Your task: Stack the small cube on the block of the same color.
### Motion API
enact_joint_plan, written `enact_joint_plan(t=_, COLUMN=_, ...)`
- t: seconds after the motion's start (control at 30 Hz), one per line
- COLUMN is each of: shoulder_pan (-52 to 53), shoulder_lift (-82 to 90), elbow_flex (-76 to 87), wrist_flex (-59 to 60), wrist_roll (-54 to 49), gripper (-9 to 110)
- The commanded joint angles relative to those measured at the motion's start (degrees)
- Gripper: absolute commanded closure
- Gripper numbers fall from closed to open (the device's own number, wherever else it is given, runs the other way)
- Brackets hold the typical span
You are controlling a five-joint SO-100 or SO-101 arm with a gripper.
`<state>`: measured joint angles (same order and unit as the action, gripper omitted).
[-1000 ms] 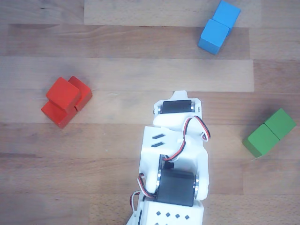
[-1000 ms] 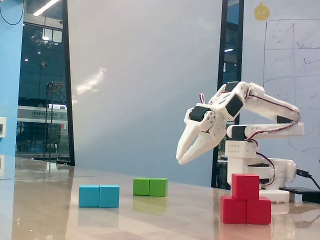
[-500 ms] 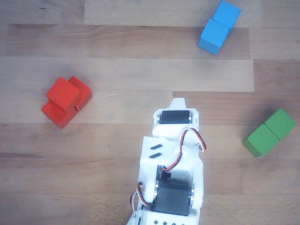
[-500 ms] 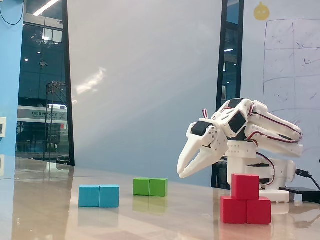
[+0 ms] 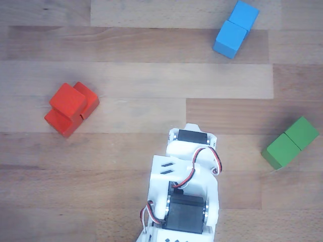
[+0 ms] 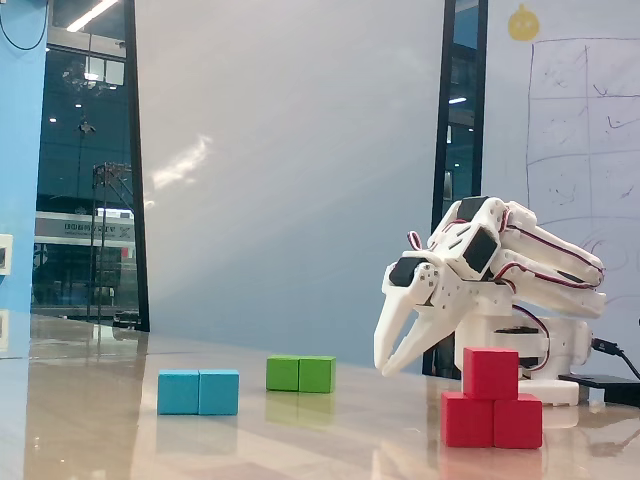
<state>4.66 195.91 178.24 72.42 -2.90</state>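
Side and top views of the stacking scene. The gripper (image 6: 392, 366) hangs in the air with its fingers closed and nothing between them; in the fixed view its tips point down and to the left, just beside the red stack and touching neither piece. Taking the block (image 6: 492, 421) as your landmark: the small cube (image 6: 490, 372) sits on top of it, roughly centred over the seam in the fixed view, while the other view shows the small cube (image 5: 67, 100) turned a little against the block (image 5: 73, 114) beneath, one end of which shows past the cube.

The stack appears made, so the step in hand is judged to be the retreat. Draw the arm (image 5: 185, 194) back toward its base (image 6: 520, 345) along a line that leads away from the block, and keep the fingers level with or above the cube's top until well apart from it; a brush against the cube could tip it off.

Far from the block on the table (image 5: 126, 55) lie the blue block (image 5: 235, 28) and the green block (image 5: 290, 142), neither in your path.
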Motion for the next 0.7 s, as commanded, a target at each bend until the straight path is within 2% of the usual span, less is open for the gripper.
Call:
enact_joint_plan(t=0.0, shoulder_pan=0.09, shoulder_lift=2.02, elbow_flex=-3.25, wrist_flex=1.49, wrist_roll=-1.93, gripper=101)
enact_joint_plan(t=0.67, shoulder_pan=-1.85, shoulder_lift=2.29, elbow_flex=-3.25, wrist_flex=2.46, wrist_roll=-2.9, gripper=101)
